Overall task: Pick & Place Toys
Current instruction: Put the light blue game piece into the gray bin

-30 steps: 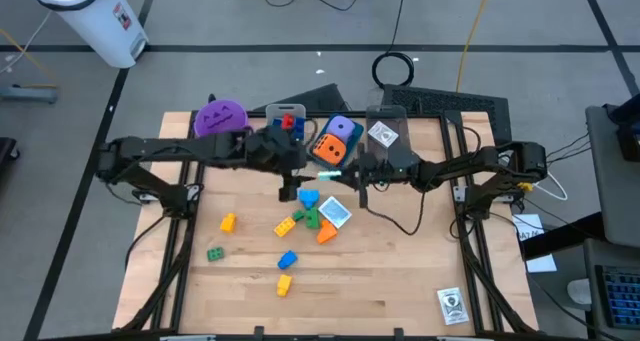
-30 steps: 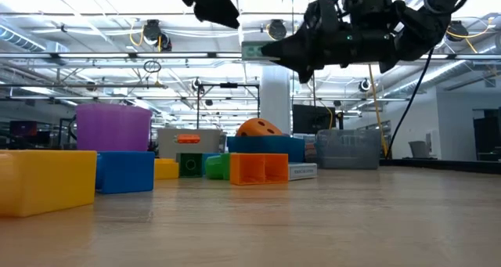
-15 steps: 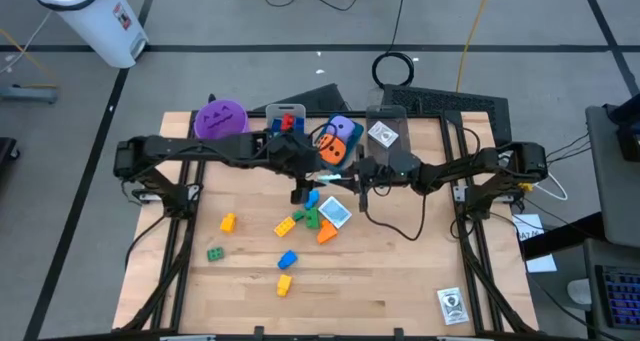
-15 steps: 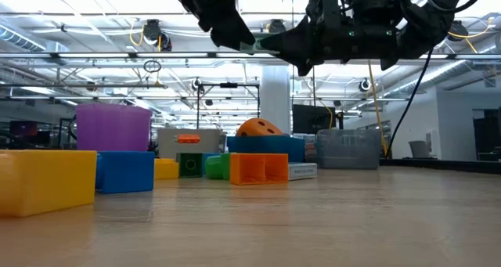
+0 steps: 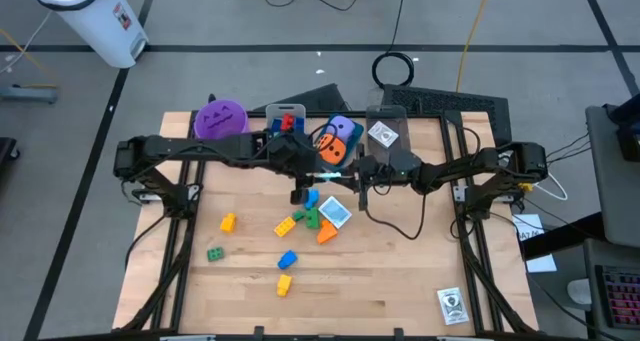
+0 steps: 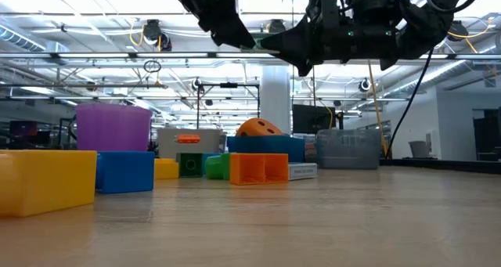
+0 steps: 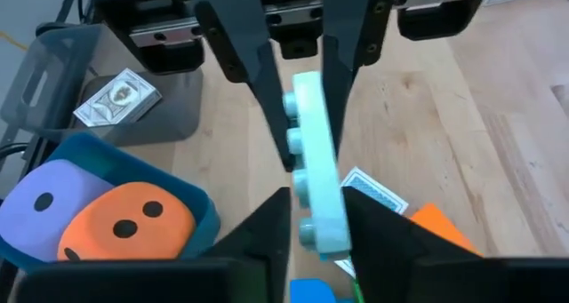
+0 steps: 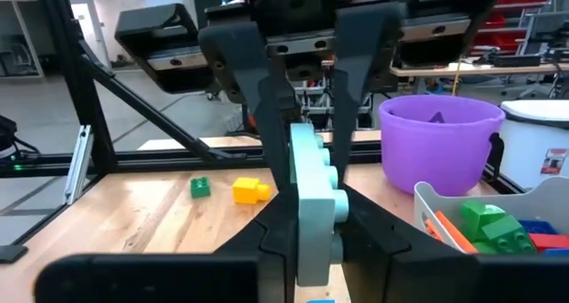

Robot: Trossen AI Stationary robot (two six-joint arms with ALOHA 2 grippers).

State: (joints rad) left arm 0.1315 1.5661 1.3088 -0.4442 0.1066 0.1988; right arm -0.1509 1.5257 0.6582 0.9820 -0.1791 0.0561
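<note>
A long pale green brick hangs high over the table's middle, above a cluster of loose bricks. My left gripper is shut on one end of it and my right gripper on the other; the two point at each other. In the high view the left gripper comes from the table's left and the right gripper from its right. The low view shows the brick's pale end between the dark fingers. More bricks lie flat on the wood. My left gripper pinches the brick's left end between its two fingers, on the studded face and the face opposite. The fingers slant down from the table's left and lie along the brick. The brick hangs clear of the table, on edge. My right gripper pinches the brick's other end between its two fingers, again on the studded face and the one opposite. The fingers come about level from the table's right, along the brick. The brick is lifted clear, studs to one side.
At the far edge stand a purple cup, a grey bin with bricks, a blue bin with an orange die and a purple die, and a clear bin. A card pack lies near right.
My left gripper has come down and toward the table's right, up to the free end of the brick in my right gripper; its fingers now stand on that end. My right gripper and the brick have kept still.
</note>
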